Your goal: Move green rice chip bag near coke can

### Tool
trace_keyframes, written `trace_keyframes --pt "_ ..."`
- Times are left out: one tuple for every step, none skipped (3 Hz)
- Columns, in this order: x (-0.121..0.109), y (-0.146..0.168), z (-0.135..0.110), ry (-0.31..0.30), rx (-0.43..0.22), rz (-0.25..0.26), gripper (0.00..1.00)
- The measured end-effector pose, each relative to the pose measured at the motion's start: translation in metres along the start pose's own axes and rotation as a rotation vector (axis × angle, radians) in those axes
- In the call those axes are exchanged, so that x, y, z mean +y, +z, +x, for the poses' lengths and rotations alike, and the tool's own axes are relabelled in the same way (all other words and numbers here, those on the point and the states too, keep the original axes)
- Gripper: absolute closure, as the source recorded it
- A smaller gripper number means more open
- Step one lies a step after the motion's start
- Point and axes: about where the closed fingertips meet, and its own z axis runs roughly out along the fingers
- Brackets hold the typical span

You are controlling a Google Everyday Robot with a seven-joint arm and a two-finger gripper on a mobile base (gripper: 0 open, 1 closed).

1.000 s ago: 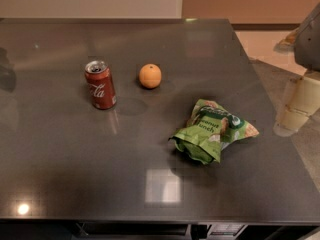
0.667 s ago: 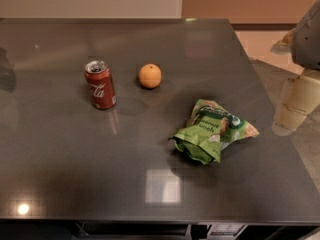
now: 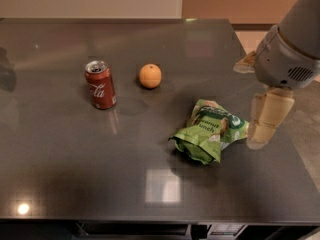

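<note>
The green rice chip bag [image 3: 210, 136] lies crumpled on the dark table [image 3: 75, 159], right of centre. The coke can [image 3: 101, 84] stands upright at the left, far from the bag. My gripper [image 3: 256, 91] hangs over the table's right edge, just right of the bag and not touching it. Its two tan fingers are apart: one [image 3: 266, 118] points down beside the bag, the other [image 3: 244, 64] shows behind the grey wrist. It holds nothing.
An orange [image 3: 150, 76] sits between the can and the bag, closer to the can. The table's right edge [image 3: 280, 119] runs under my gripper, with tan floor beyond it. A wall stands behind the far edge.
My gripper and arm have moved left and slightly down, closer to the bag. The bag, can and orange have not moved.
</note>
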Motion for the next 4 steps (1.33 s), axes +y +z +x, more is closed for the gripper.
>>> trace_keyframes --pt "0.013 0.027 -0.018 -0.085 -0.048 -0.057 0.00" --pt "0.030 0.048 -0.032 -0.172 -0.080 -0.132 0.00" --pt "0.044 0.060 -0.042 -0.244 -0.098 -0.192 0.00" --pt "0.050 0.067 -0.047 -0.280 -0.095 -0.216 0.17"
